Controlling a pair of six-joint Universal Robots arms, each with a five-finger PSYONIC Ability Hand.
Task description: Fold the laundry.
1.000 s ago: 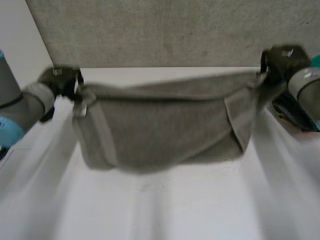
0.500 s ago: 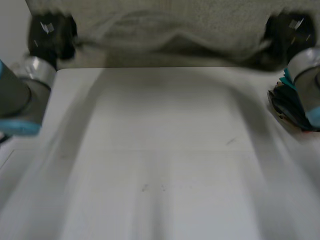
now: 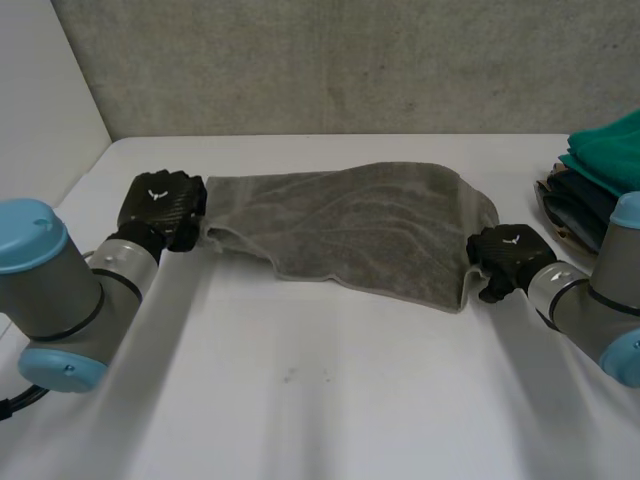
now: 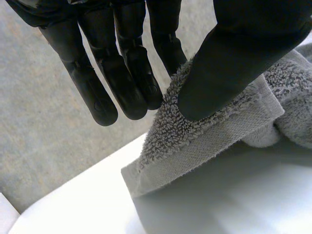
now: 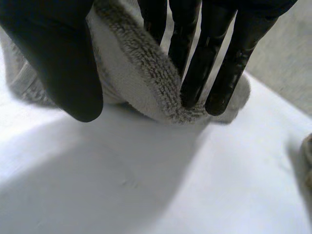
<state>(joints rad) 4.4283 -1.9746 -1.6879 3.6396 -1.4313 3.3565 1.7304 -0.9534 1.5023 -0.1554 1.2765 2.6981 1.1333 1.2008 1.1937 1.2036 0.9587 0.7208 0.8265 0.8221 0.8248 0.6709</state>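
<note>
Grey towel (image 3: 370, 225), ends pinched, left hand (image 3: 160, 205), right hand (image 3: 508, 258)

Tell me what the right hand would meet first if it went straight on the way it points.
The towel: the right hand pinches its right end and points into the cloth, so it would probably bunch it.

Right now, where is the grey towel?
In the head view the grey towel lies on the white table, around the middle, between the left hand and the right hand, which each pinch one end.
</note>
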